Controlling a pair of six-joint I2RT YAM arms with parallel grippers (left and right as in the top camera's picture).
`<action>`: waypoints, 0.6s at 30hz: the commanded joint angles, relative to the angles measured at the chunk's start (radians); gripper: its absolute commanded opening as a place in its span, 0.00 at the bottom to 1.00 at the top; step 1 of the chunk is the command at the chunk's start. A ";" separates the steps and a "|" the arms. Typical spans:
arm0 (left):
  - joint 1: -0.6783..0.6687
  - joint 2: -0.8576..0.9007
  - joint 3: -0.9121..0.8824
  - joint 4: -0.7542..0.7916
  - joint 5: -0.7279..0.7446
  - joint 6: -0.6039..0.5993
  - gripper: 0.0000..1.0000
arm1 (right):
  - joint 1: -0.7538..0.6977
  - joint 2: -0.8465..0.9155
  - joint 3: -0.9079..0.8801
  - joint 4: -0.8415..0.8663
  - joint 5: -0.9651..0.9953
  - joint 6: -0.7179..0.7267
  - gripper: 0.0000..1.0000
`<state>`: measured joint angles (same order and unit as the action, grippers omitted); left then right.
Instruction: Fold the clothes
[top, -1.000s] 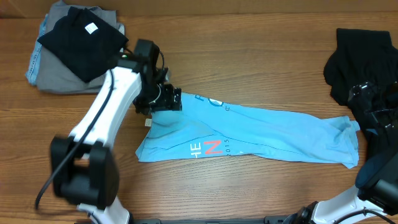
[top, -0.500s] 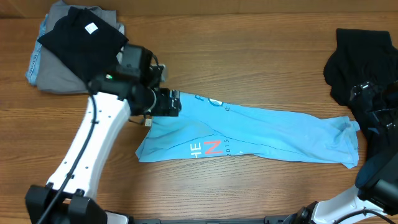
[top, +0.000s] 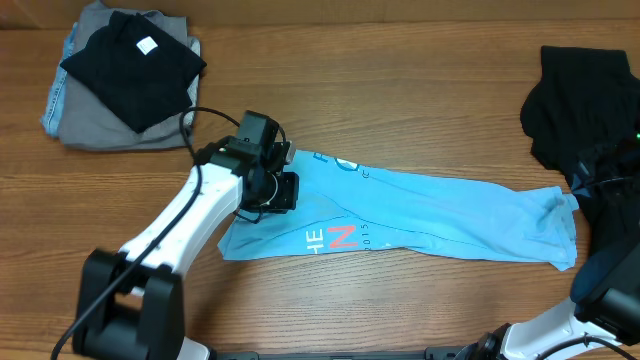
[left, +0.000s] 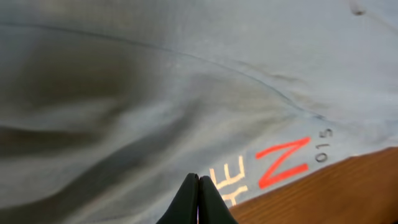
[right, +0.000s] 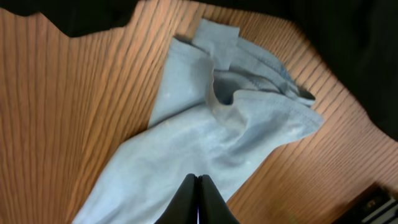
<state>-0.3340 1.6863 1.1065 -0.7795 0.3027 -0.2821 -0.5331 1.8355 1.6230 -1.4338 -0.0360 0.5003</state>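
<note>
Across table (top: 400, 300) middle, T-shirt (top: 430, 215) lies as long narrow strip, lettering up. My left claw (top: 284, 191) sits closed, empty, over its left end; right claw (right: 197, 186) closed above bunched right end. Lengthwise fold looks done; next needs opening, pinching one end, carrying it across.

The scene was filled by a brown wooden worktop (top: 400, 110), its fine grain seen running from left to right in the overhead view, and the surface was evenly lit, only soft shadows being cast.
</note>
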 joint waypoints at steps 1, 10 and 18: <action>0.010 0.095 -0.009 0.031 -0.016 -0.022 0.04 | 0.045 -0.010 -0.001 -0.007 0.006 0.001 0.04; 0.022 0.224 -0.009 0.050 -0.060 -0.057 0.04 | 0.138 -0.010 -0.001 -0.001 0.009 0.002 0.06; 0.117 0.225 -0.009 -0.022 -0.204 -0.081 0.04 | 0.178 -0.010 -0.032 0.008 0.007 0.040 0.06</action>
<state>-0.2817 1.8778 1.1110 -0.7784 0.2619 -0.3397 -0.3676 1.8355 1.6196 -1.4349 -0.0364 0.5068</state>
